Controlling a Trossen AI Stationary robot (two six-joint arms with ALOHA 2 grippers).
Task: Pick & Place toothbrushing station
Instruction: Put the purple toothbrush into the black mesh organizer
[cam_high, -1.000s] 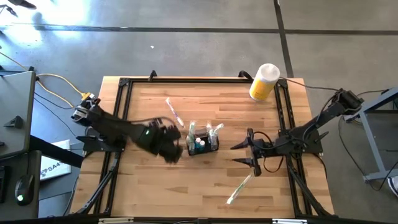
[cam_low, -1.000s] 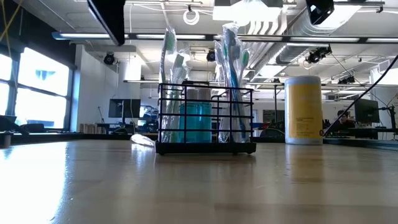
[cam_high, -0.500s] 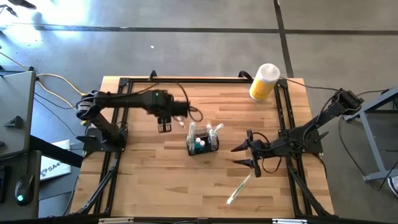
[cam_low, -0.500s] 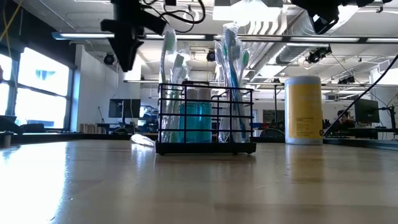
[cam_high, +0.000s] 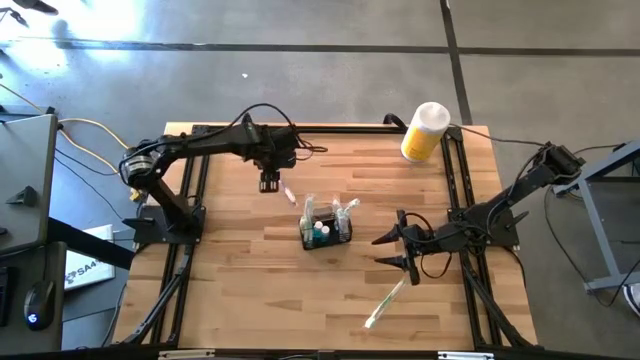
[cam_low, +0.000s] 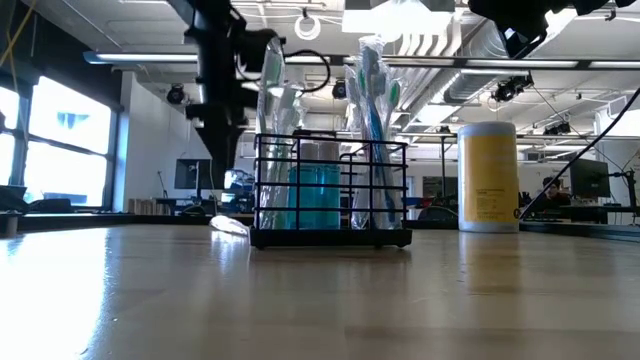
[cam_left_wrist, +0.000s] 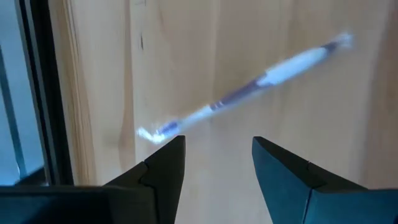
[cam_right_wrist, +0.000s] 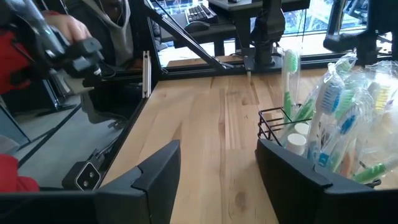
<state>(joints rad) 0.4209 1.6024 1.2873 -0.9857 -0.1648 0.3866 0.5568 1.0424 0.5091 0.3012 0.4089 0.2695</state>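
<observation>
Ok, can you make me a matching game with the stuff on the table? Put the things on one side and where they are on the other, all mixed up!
Things:
1. black wire caddy
2. yellow cylinder
3. toothbrush by the left end effector
4. toothbrush with the green end

Places:
A. at the far right corner of the table
B. near the front edge, on the right arm's side
C. in the middle of the table, full of toothbrushes
D. on the wood, right under the left end effector

Pairs: 1-C, 2-A, 3-D, 4-B
</observation>
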